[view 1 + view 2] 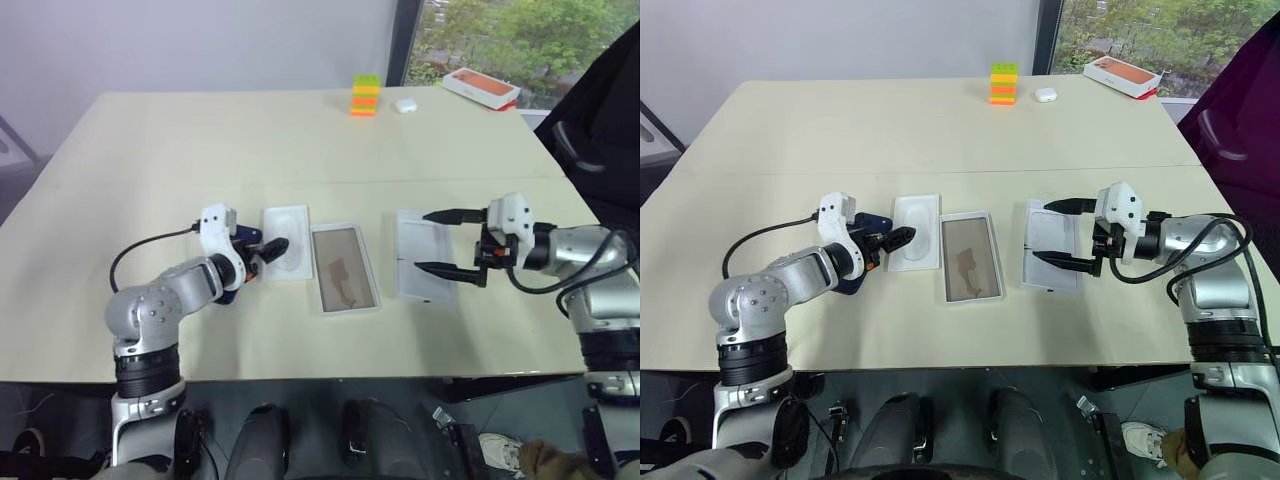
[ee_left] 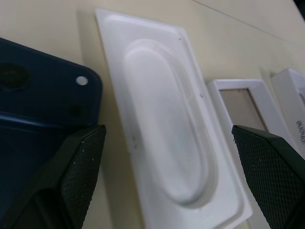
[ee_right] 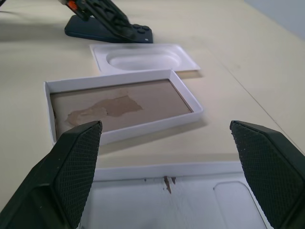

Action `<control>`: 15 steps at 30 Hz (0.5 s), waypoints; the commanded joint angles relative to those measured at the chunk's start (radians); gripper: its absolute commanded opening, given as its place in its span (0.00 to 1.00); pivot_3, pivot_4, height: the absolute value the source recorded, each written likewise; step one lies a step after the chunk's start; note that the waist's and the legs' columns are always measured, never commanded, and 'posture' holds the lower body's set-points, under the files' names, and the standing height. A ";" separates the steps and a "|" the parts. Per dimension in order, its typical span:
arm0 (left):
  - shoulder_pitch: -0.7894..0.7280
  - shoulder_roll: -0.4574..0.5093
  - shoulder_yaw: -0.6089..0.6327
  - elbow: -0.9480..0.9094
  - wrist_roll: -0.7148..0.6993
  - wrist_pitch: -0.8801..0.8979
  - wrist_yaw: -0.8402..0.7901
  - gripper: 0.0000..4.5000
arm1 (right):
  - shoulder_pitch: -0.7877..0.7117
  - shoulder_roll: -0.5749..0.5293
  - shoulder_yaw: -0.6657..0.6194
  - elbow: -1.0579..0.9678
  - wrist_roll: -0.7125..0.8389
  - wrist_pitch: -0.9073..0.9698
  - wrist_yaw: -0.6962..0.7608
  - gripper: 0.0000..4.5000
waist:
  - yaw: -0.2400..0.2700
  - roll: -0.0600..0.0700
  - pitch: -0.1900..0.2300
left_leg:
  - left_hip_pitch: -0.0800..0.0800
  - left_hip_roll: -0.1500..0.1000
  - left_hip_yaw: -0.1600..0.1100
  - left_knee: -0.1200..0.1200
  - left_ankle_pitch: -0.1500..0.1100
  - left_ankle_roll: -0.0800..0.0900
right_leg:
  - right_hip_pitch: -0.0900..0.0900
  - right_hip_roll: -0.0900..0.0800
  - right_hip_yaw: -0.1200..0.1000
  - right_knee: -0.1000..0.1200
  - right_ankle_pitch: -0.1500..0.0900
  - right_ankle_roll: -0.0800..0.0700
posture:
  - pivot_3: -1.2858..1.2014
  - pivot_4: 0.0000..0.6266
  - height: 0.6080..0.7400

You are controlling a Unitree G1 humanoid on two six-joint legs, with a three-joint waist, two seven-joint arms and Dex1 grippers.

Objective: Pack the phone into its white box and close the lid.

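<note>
Now we judge the step in hand to be the pickup of the phone (image 3: 107,32), and we would take the white box (image 1: 345,268) as our landmark throughout. We should bring the left gripper (image 1: 268,248) squarely over the phone's long edges, low and level, since a glossy slab is likely to slip from a corner pinch — and keep clear of the white insert (image 1: 288,240), which lies between phone and box.

The left jaws stand wide apart and hold nothing; in the left wrist view one finger hangs over the phone, the other beyond the insert. The right gripper (image 1: 447,241) is likewise spread wide and empty, poised over the lid (image 1: 423,268) on the box's far side from the phone.

Largest to smallest: the box is a shallow white tray with a tan, stained floor, lying open; the lid shows its plain white inside; the phone is slim, dark navy, glossy — lenses in one corner — flat on the table (image 1: 300,140), just beyond the insert from the box.
</note>
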 commanded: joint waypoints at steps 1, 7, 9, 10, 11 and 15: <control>-0.016 -0.012 0.021 0.013 -0.015 0.029 0.009 0.99 | -0.029 -0.001 -0.009 -0.006 -0.001 -0.021 -0.006 1.00 | -0.001 0.000 0.000 | 0.000 0.000 0.000 0.000 0.000 0.000 | 0.000 0.000 0.000 0.000 0.000 0.000 | 0.52 0.24 1.00; -0.055 -0.025 0.024 0.067 -0.003 0.036 0.016 0.99 | -0.031 -0.003 -0.006 0.005 -0.006 -0.034 -0.009 1.00 | 0.000 0.000 0.000 | 0.000 0.000 0.000 0.000 0.000 0.000 | 0.000 0.000 0.000 0.000 0.000 0.000 | 0.52 0.24 1.00; -0.062 -0.034 0.031 0.081 -0.006 0.027 0.017 0.99 | -0.030 -0.003 -0.006 0.006 -0.008 -0.038 -0.011 1.00 | -0.001 0.000 0.000 | 0.000 0.000 0.000 0.000 0.000 0.000 | 0.000 0.000 0.000 0.000 0.000 0.000 | 0.52 0.24 1.00; -0.066 -0.042 0.039 0.091 -0.005 0.019 0.019 0.99 | -0.030 -0.002 -0.006 0.006 -0.008 -0.038 -0.012 1.00 | 0.000 0.000 0.000 | 0.000 0.000 0.000 0.000 0.000 0.000 | 0.000 0.000 0.000 0.000 0.000 0.000 | 0.52 0.24 1.00; -0.068 -0.049 0.047 0.102 -0.008 0.017 0.021 0.99 | -0.029 -0.002 -0.006 0.006 -0.009 -0.040 -0.012 1.00 | 0.000 0.000 0.000 | 0.000 0.000 0.000 0.000 0.000 0.000 | 0.000 0.000 0.000 0.000 0.000 0.000 | 0.52 0.24 1.00; -0.059 -0.058 0.048 0.119 -0.006 0.013 0.010 0.99 | -0.026 -0.001 -0.008 0.004 -0.010 -0.042 -0.016 1.00 | 0.000 0.000 0.000 | 0.001 0.000 0.000 0.000 0.000 0.000 | 0.001 0.000 0.000 0.000 0.000 0.000 | 0.52 0.24 1.00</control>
